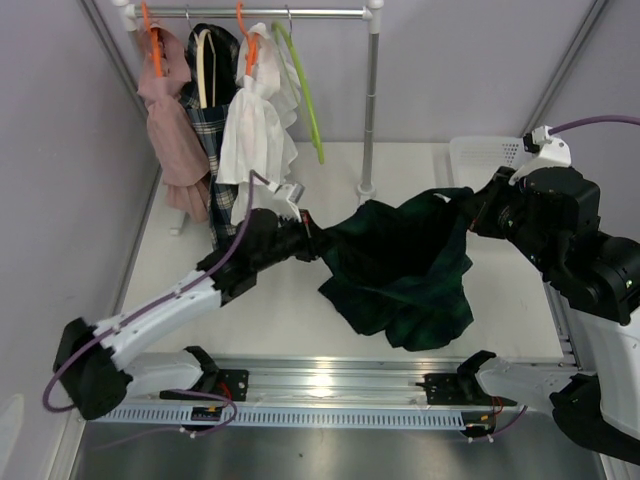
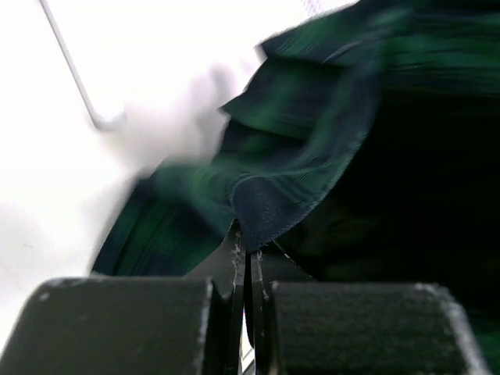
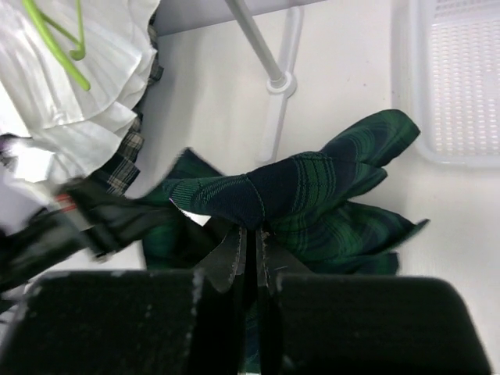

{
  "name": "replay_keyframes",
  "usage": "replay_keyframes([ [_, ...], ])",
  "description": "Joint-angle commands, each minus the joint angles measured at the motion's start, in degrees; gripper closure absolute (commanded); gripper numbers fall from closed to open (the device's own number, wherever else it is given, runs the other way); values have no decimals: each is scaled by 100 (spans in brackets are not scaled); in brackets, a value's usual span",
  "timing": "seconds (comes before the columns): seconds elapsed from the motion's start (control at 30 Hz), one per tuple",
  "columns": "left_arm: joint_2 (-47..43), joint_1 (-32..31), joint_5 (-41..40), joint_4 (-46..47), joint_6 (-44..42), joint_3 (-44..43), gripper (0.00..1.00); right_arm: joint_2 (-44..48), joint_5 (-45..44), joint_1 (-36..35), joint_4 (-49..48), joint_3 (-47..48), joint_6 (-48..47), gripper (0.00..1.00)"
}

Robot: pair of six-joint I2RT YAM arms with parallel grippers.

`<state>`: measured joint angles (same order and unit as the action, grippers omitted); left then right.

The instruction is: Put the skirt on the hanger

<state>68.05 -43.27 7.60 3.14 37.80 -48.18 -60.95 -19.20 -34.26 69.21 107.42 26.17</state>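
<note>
Item: dark green plaid skirt, slung in front of the rack, by its upright, lower folds seemingly on the surface. Your left fingers were clamped shut on one bunched edge; your right fingers likewise on the opposite edge. Spare green hanger hung on the rack, left of the upright. Advised: you needed to draw that edge taut and level before lifting.

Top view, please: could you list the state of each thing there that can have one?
Skirt: pinched at two ends, bunched, not on a hanger.
Left gripper: shut on skirt.
Right gripper: shut on skirt.
Green hanger: hooked on the rail, bare.
Pink garment: hung on the rail.
Plaid garment: hung on the rail.
White garment: hung on the rail.
</note>
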Motion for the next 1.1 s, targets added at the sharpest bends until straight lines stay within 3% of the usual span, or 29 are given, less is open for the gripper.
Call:
replay_keyframes([
  [0.0,-835,29,-477,-892,-598,-577,100,-14,-531,16,-347,297,-244,100],
  [0.2,-1049,38,-724,-2333,-1125,-2088,100,-233,-672,16,-478,640,-402,100],
  [0.23,-979,46,-855,-2500,-1195,-2655,100,-346,-751,16,-513,719,-481,100],
  [0.43,-706,55,-1251,-3635,-1547,-4187,100,-769,-1156,51,-391,1703,-701,100],
  [0.6,-819,55,-1269,-4022,-1504,-4270,100,-682,-1130,69,-391,1450,-588,100],
  [0.8,-995,55,-1111,-4277,-1381,-3980,100,353,-910,69,-742,-280,-87,100],
  [1.07,-1128,72,-804,-3225,-898,-1590,100,1716,108,86,-2199,-4020,546,100],
])
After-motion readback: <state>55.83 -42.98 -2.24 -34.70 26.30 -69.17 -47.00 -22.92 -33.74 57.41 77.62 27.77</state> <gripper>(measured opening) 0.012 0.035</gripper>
